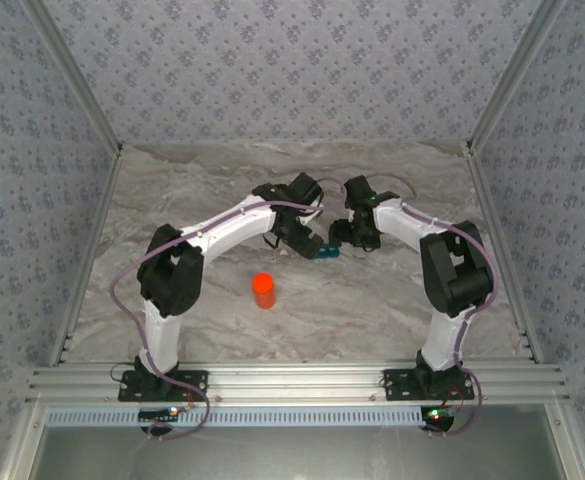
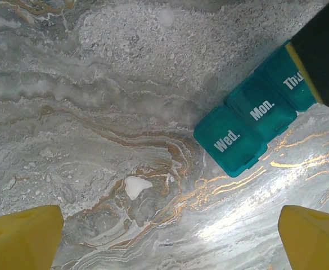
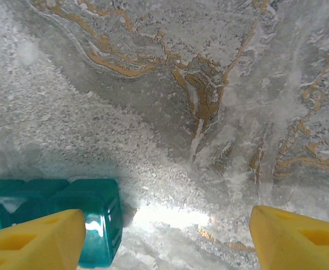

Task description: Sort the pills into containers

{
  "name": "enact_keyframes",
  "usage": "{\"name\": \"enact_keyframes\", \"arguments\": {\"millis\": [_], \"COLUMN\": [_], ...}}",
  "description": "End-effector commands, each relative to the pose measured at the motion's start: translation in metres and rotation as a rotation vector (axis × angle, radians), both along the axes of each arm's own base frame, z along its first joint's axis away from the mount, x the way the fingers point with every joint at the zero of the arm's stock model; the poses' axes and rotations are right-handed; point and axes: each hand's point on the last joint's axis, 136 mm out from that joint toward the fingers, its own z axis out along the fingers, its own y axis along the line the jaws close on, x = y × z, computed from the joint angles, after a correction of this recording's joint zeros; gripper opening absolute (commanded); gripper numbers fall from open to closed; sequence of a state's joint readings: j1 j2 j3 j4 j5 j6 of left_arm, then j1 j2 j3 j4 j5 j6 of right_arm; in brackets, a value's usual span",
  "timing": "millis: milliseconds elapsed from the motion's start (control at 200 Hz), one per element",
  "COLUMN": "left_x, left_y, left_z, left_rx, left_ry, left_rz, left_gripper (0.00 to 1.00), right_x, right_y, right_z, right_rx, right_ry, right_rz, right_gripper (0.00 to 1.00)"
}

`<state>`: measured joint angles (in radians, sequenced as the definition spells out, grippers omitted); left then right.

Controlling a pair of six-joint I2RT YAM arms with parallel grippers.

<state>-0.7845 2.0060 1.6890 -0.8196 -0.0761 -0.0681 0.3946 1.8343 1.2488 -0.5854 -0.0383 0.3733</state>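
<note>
Place of the box: the teal box (image 1: 324,252) lay on the marble table (image 1: 172,180) near the middle of the top view. It was between the two grippers and just below them in the frame. The orange bottle (image 1: 263,290) stood apart, lower and to the left.

Left gripper: the left gripper (image 2: 167,242) was wide open. Its yellow fingers (image 2: 21,239) sat at the two bottom corners of its wrist view, with bare table between them.

Right gripper: the right gripper (image 3: 167,242) was open too and held nothing.

Box from the left fingers: it lay up and to the right in the frame, apart from both fingers. A dark part (image 2: 321,45) with a yellow edge covered its far end, probably the other arm's finger.

Long axis: it ran diagonally in the left wrist view, from "Wed." at the lower left through "Mon." to the upper right.

Box from the right fingers: it was in the lower left corner of the right wrist view, partly behind the yellow finger (image 3: 35,242) on that side and not inside the gap. I could not tell whether they touched.

Nearer arm: in my judgement the right one, though it would need a shift sideways toward the box.

Pills: I could not identify any. A white spot (image 2: 136,185) was either a pill or a mark in the marble.
</note>
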Motion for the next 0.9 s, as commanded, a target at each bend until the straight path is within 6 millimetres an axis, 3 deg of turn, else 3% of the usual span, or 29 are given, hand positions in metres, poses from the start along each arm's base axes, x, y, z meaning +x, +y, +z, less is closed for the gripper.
{"name": "enact_keyframes", "arguments": {"millis": [0, 310, 335, 665, 894], "left_x": [0.000, 0.000, 0.000, -0.002, -0.007], "left_y": [-0.002, -0.002, -0.002, -0.002, -0.006], "left_z": [0.002, 0.000, 0.000, -0.011, -0.020], "left_rx": [0.014, 0.022, 0.024, 0.031, 0.021], "left_ry": [-0.005, -0.002, -0.002, 0.019, 0.054], "left_rz": [-0.009, -0.009, -0.009, -0.008, -0.028], "left_gripper": [0.98, 0.98, 0.98, 0.98, 0.98], "right_x": [-0.002, -0.005, -0.014, -0.021, -0.020], "right_y": [-0.001, 0.001, -0.003, -0.005, -0.004], "right_z": [0.012, 0.006, -0.005, -0.029, -0.029], "right_rx": [0.017, 0.032, 0.020, -0.009, -0.006], "right_ry": [-0.032, -0.027, 0.004, 0.069, 0.068], "right_rz": [0.011, 0.020, 0.018, 0.024, 0.025], "right_gripper": [0.79, 0.79, 0.79, 0.79, 0.79]}}
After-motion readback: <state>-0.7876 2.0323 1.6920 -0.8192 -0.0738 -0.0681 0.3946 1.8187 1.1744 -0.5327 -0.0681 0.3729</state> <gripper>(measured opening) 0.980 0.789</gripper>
